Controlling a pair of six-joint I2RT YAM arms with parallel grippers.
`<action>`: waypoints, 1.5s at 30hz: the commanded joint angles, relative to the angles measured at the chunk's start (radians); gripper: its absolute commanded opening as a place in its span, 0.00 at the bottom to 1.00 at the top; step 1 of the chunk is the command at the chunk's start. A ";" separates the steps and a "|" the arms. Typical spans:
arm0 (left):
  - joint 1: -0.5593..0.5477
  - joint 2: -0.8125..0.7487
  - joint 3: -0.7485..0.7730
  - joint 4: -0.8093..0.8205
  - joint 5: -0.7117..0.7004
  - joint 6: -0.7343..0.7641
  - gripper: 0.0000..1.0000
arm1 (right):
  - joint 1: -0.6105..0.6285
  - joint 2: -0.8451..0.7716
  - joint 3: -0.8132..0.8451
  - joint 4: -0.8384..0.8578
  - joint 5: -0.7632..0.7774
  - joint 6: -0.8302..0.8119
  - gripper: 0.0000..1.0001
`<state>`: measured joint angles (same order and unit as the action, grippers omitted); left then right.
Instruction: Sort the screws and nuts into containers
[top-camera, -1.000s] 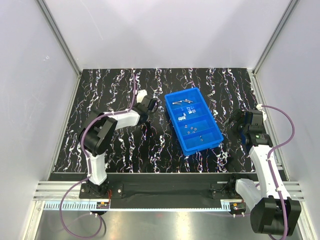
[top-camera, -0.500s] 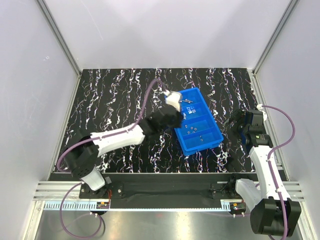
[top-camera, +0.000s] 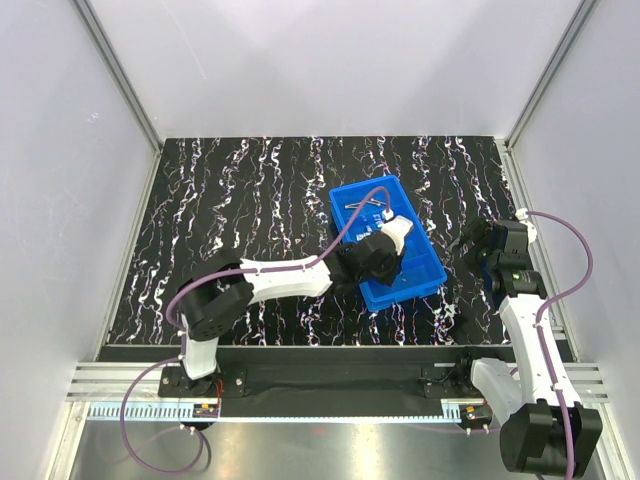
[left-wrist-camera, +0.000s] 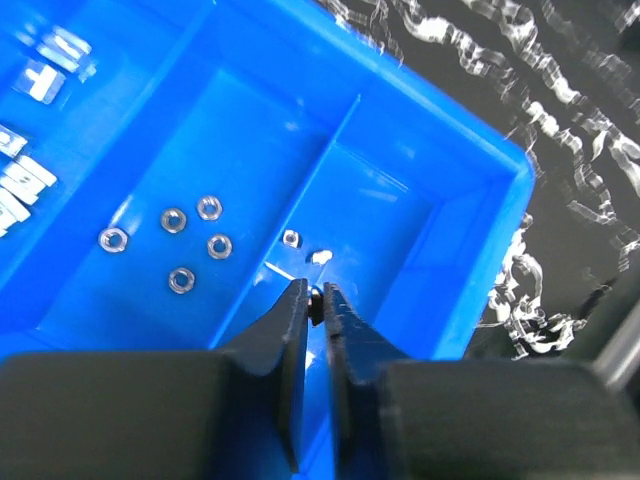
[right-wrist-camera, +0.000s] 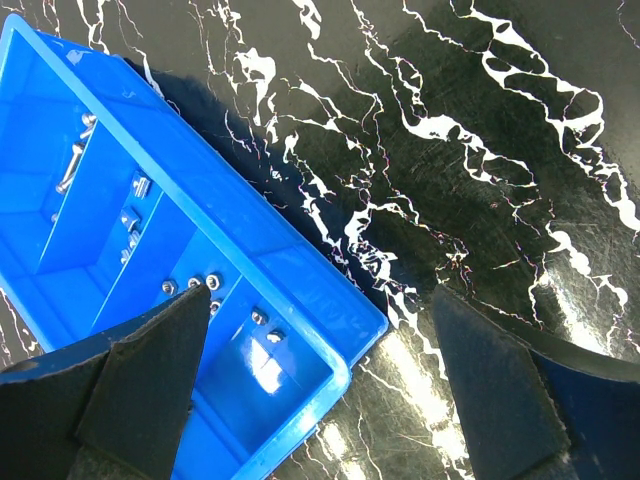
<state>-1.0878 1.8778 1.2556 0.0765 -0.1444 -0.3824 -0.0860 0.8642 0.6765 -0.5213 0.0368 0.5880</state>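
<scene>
My left fingers hang over the nearest end compartment of the blue tray, close to its cross wall. The tips are drawn almost together, with only a thin slit between them. A tiny metal bit sits in that slit at the very tips, and I cannot tell whether I am pinching it or merely flanking it. Just past the tips, 2 small nuts lie on that compartment's floor, one beside the cross wall and the other a little further in. Off the tray's right side, my right fingers are spread wide above the black marbled table, apart from the tray and touching nothing. Beyond the cross wall, in the tray's 2nd compartment, 5 hexagonal nuts lie in a loose cluster, none touching another. The 3rd compartment holds several pale squarish pieces. In the tray's farthest compartment the slender screws lie flat.
</scene>
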 joint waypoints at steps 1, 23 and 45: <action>-0.007 -0.003 0.077 -0.023 -0.009 0.046 0.30 | 0.003 -0.011 0.005 -0.002 0.023 -0.016 1.00; 0.450 -0.301 -0.190 -0.238 -0.267 -0.208 0.73 | 0.005 0.064 0.018 0.053 -0.058 -0.004 1.00; 0.456 0.081 0.021 -0.274 -0.314 -0.164 0.54 | 0.003 0.056 0.015 0.032 -0.041 -0.010 1.00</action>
<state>-0.6323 1.9434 1.2263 -0.2314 -0.4297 -0.5606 -0.0860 0.9211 0.6765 -0.5026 -0.0120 0.5884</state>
